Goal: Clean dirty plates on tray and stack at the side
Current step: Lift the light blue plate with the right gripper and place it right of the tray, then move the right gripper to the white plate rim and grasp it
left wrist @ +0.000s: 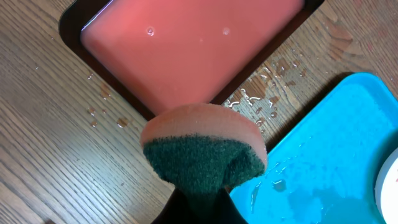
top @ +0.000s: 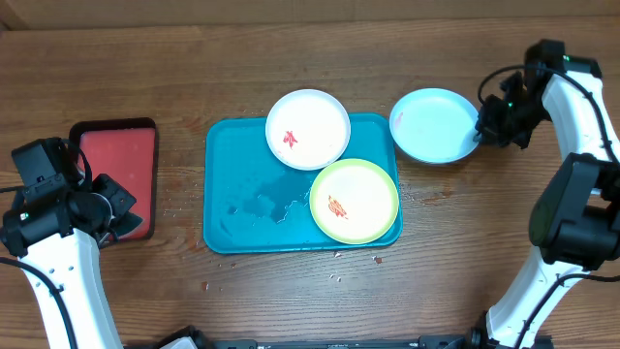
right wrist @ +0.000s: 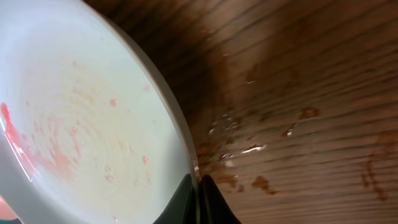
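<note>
Seen from overhead, the left arm (top: 58, 262) is standing up from 7 o'clock with its wrist lying at 9 o'clock. The left gripper (top: 118, 206) is pointing toward 3 o'clock, its jaws pinching a sponge (left wrist: 202, 155). The right arm (top: 572, 194) is arching from 5 o'clock to 2 o'clock, and the right gripper (top: 481, 129) is facing 9 o'clock, clamping the rim of the light blue plate (top: 434, 124).

You get a brown wooden table (top: 174, 281) filling every view, with its grain running left to right in overhead. A paler strip (top: 291, 8) lines its top edge. Water drops (left wrist: 261, 78) sit on the wood in left wrist view, and wet streaks (right wrist: 245, 149) glint in right wrist view. Light is soft and even.
</note>
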Robot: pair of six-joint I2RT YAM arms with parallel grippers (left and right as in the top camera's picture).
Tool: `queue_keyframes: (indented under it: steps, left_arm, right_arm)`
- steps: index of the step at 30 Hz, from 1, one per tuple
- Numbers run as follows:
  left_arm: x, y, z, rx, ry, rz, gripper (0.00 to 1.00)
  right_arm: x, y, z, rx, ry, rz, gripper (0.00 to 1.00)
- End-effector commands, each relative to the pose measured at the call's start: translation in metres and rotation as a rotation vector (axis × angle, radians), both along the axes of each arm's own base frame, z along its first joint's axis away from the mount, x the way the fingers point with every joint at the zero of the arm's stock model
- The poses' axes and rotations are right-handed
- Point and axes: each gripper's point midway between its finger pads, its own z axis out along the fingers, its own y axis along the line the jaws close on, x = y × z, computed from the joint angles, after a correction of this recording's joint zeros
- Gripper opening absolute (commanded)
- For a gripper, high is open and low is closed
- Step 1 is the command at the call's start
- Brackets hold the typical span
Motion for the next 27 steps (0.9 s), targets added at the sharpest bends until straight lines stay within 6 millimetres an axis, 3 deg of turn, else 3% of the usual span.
queue_keyframes:
  steps: [1,4,6,7,9,12,14,16,18,27]
  left_arm:
    - [0.001,-0.001,0.0,-0.012,-0.013,0.01,0.04]
    - [0.001,-0.001,0.0,-0.012,-0.013,0.01,0.04]
    - [0.001,-0.001,0.001,-0.011,-0.015,0.01,0.05]
    - [0.001,-0.001,0.001,-0.01,-0.017,0.01,0.04]
    - [0.002,-0.001,0.001,-0.008,-0.02,0.01,0.04]
    - [0.002,-0.001,0.001,-0.009,-0.02,0.01,0.04]
    - [0.002,-0.001,0.001,-0.009,-0.02,0.01,0.04]
    - [0.002,-0.001,0.001,-0.008,-0.02,0.01,0.05]
    - [0.002,-0.001,0.001,-0.008,-0.021,0.01,0.04]
    - [0.003,0.0,0.002,-0.006,-0.024,0.01,0.04]
  right_arm:
    - [-0.002,-0.024,0.002,-0.05,-0.011,-0.102,0.04]
    - [-0.003,-0.043,-0.001,-0.102,-0.01,-0.147,0.04]
    - [-0.002,-0.045,-0.001,-0.102,-0.015,-0.152,0.07]
    - [-0.002,-0.045,-0.001,-0.103,-0.016,-0.152,0.27]
    - [-0.001,-0.044,-0.001,-0.102,-0.018,-0.149,0.45]
    - [0.0,-0.036,-0.001,-0.097,-0.02,-0.133,0.46]
    - [0.006,-0.018,0.002,-0.041,-0.044,-0.087,0.46]
    - [0.016,0.021,0.011,0.097,-0.123,0.063,0.44]
    - [0.021,0.048,0.017,0.164,-0.174,0.157,0.44]
    - [0.046,0.143,0.025,0.169,-0.314,0.392,0.47]
